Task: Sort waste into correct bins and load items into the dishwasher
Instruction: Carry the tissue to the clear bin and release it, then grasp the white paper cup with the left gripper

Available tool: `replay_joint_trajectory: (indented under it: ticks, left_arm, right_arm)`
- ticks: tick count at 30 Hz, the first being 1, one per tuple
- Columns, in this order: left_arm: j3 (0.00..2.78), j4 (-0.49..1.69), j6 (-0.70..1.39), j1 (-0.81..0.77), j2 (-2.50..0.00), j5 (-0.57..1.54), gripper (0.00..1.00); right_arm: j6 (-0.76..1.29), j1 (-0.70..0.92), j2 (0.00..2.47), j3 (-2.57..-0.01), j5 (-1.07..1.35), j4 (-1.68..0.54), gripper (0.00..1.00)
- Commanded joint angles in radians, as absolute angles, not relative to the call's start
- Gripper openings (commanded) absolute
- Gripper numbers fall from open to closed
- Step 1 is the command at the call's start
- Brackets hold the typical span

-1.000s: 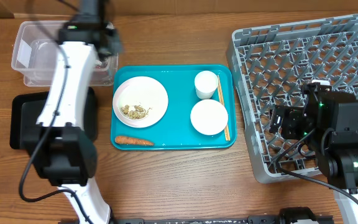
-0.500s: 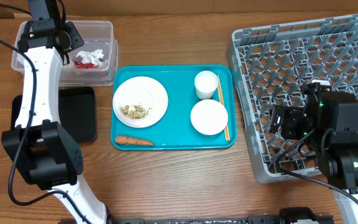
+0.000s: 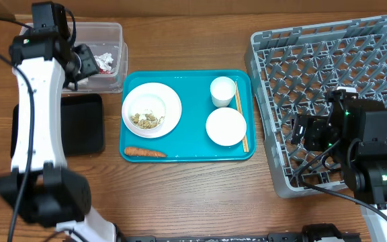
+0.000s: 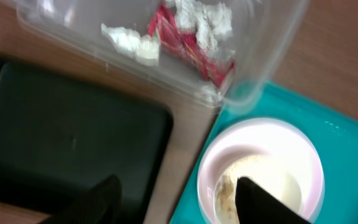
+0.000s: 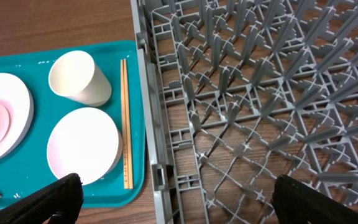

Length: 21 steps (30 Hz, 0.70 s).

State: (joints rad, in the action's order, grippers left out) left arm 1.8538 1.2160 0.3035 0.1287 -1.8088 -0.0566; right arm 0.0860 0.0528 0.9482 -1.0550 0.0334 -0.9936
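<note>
Wooden tabletop (image 3: 200,195) carries the teal tray (image 3: 193,81) between the grey rack (image 3: 328,67) and the clear tub (image 3: 110,28), where the red wrapper (image 4: 194,46) lies, and I see my left gripper (image 4: 178,190) and right gripper (image 5: 178,186) spread wide, empty.

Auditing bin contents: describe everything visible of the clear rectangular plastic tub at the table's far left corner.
The clear rectangular plastic tub is thin, transparent, round-cornered, upright and open-topped. Inside lie a red snack wrapper and crumpled white tissue. The white left arm hides its left part from overhead. The flat black tray lies just nearer the robot; a corner of the teal tray is near its right front corner.
</note>
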Motion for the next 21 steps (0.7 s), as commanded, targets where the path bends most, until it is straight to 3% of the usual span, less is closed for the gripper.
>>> replay_joint_trajectory:
  ticks: [1,7,14,21]
  left_arm:
    - [1.866,1.323,0.3,0.085,-1.71,0.009,0.61]
    - [1.865,1.277,0.284,-0.105,-1.716,0.07,0.63]
    - [1.865,0.997,0.208,-0.384,-1.925,0.068,0.73]
    - [1.865,0.891,0.201,-0.462,-2.127,0.088,0.73]
  right_arm:
    - [0.09,0.05,0.947,-1.086,0.027,-0.99,1.0]
    - [0.09,0.05,0.947,-1.086,0.027,-0.991,1.0]
    - [0.09,0.05,0.947,-1.086,0.027,-0.999,1.0]
    - [0.09,0.05,0.947,-1.086,0.027,-0.999,1.0]
